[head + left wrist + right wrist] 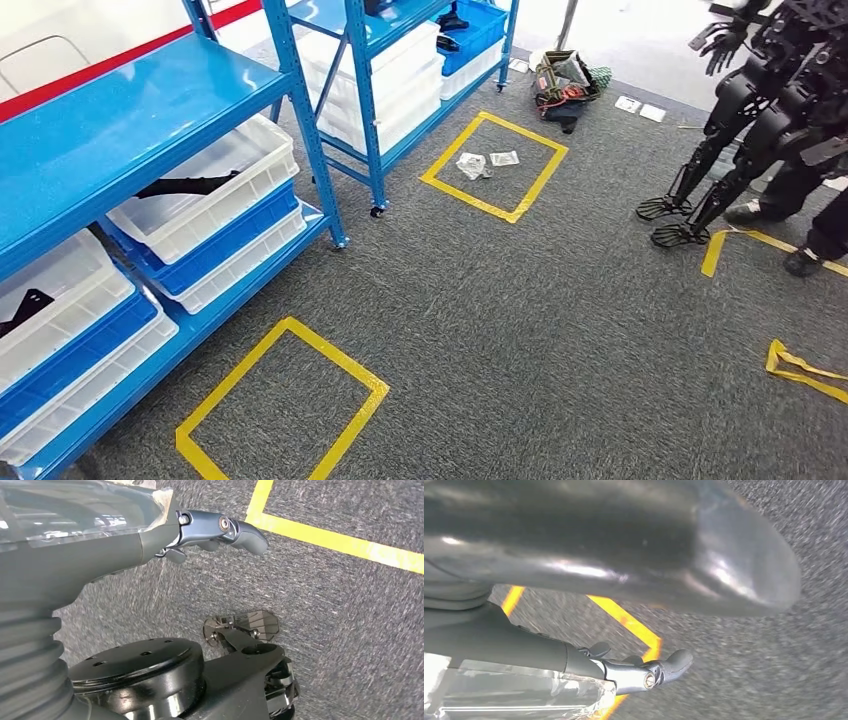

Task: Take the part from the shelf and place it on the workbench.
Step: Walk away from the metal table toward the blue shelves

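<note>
Grey carpet [560, 300] with yellow tape squares lies under both hanging arms. Left hand [210, 532] and right hand [634, 672] hold nothing, fingers loosely extended, since no reach has begun. Well off from them, a flat black part [185, 185] rests in a white bin [215, 200] on the blue shelf [110, 130].

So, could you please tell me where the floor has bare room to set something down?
Free: inside the near yellow tape square beside the blue shelf, and the open carpet right of it. Crowded: the far tape square holds small bags; another robot stands at the right.
</note>
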Robot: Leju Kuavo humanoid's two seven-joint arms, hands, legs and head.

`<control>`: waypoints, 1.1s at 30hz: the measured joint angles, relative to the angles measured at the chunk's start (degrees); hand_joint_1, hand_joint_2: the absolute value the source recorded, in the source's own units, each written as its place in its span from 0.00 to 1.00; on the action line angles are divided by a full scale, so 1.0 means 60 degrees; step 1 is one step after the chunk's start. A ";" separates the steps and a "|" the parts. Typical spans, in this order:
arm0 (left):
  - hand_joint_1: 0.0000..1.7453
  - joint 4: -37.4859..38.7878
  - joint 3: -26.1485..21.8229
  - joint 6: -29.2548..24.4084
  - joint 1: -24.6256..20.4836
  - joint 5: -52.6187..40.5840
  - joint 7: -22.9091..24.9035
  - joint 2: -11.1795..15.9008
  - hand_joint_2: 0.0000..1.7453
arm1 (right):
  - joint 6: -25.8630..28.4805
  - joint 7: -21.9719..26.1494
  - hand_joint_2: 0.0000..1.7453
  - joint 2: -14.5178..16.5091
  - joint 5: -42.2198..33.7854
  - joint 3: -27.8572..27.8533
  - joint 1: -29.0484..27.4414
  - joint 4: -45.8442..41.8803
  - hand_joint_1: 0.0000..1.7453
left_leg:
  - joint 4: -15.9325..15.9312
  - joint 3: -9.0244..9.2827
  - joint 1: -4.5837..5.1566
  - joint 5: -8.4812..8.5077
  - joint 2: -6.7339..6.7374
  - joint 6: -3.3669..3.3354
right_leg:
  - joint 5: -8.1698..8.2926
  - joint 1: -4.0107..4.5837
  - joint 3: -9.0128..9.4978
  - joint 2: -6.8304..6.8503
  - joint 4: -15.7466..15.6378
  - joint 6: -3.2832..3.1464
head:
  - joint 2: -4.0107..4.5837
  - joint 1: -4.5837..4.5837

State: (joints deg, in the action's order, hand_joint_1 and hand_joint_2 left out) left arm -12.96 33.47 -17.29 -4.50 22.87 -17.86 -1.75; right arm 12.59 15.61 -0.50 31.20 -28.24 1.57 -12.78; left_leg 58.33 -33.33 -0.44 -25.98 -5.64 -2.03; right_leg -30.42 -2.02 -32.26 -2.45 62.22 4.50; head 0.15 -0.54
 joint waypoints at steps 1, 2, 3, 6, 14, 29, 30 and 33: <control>0.00 0.0000 0.0000 -0.0010 -0.0002 -0.0002 0.0020 0.0002 1.00 | -0.0006 -0.0005 0.00 0.0006 0.0012 0.0000 0.0011 -0.0002 0.00 | 0.0037 -0.0028 0.0009 -0.0017 -0.0100 0.0073 | 0.0139 -0.0029 0.0161 -0.0141 -0.0375 -0.0010 | 0.0000 0.0021; 0.00 0.0000 0.0001 -0.0023 0.0000 -0.0002 0.0038 0.0005 1.00 | -0.0013 -0.0013 0.00 0.0015 0.0024 -0.0001 0.0026 -0.0005 0.00 | 0.0054 -0.0062 0.0021 -0.0019 -0.0183 0.0139 | 0.0185 -0.0028 0.0226 -0.0222 -0.0518 -0.0074 | 0.0000 0.0036; 0.00 0.0001 0.0002 -0.0040 0.0005 -0.0002 0.0052 0.0006 1.00 | -0.0019 -0.0020 0.00 0.0022 0.0029 -0.0002 0.0043 -0.0009 0.00 | 0.0048 -0.0086 0.0023 -0.0003 -0.0259 0.0196 | 0.0199 0.0010 0.0238 -0.0140 -0.0515 -0.0174 | 0.0000 0.0037; 0.00 0.0008 0.0002 -0.0082 0.0025 -0.0002 0.0063 0.0023 1.00 | -0.0037 -0.0025 0.00 0.0055 0.0036 -0.0004 0.0072 -0.0024 0.00 | 0.0266 -0.0236 -0.0004 -0.0131 -0.0021 0.0319 | 0.0248 -0.0021 0.0267 0.0173 -0.0533 -0.0390 | 0.0000 -0.0022; 0.00 0.0007 0.0004 -0.0087 0.0004 -0.0002 0.0071 0.0013 1.00 | -0.0044 -0.0025 0.00 0.0048 0.0038 -0.0004 0.0069 -0.0032 0.00 | 0.1531 -0.0795 0.0008 -0.0510 0.1126 0.0283 | 0.0166 0.0154 0.0313 0.1177 -0.0540 -0.0636 | 0.0000 -0.0134; 0.00 0.0005 0.0002 -0.0126 -0.0051 -0.0008 0.0124 -0.0028 1.00 | -0.0042 -0.0042 0.00 0.0026 0.0047 0.0000 0.0053 -0.0073 0.00 | -0.0100 0.0025 0.0021 0.0067 0.0133 -0.0149 | -0.0294 0.0091 -0.0398 0.0296 0.0889 -0.0047 | 0.0000 -0.0045; 0.00 0.0005 0.0002 -0.0155 -0.0053 -0.0011 0.0130 -0.0029 1.00 | -0.0041 -0.0055 0.00 0.0028 0.0054 0.0000 0.0058 -0.0073 0.00 | -0.0049 0.0012 0.0018 0.0043 0.0001 -0.0092 | -0.0045 0.0054 -0.0128 0.0090 0.0263 0.0036 | 0.0000 -0.0029; 0.00 0.0006 0.0002 -0.0303 -0.0059 -0.0036 0.0186 -0.0035 1.00 | -0.0038 -0.0110 0.00 0.0045 0.0066 0.0000 0.0092 -0.0075 0.00 | 0.0051 -0.0081 0.0037 0.0011 -0.0284 0.0094 | 0.0195 0.0037 0.0220 -0.0227 -0.0515 -0.0116 | 0.0000 0.0021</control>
State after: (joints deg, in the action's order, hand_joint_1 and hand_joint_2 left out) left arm -12.92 33.48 -19.11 -4.85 22.66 -16.74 -1.96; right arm 12.36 14.94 -0.23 31.60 -28.24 2.13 -13.23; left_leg 58.63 -33.82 -0.22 -25.91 -7.35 -1.46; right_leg -29.25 -1.80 -30.94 -3.81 59.12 3.80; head 0.15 -0.42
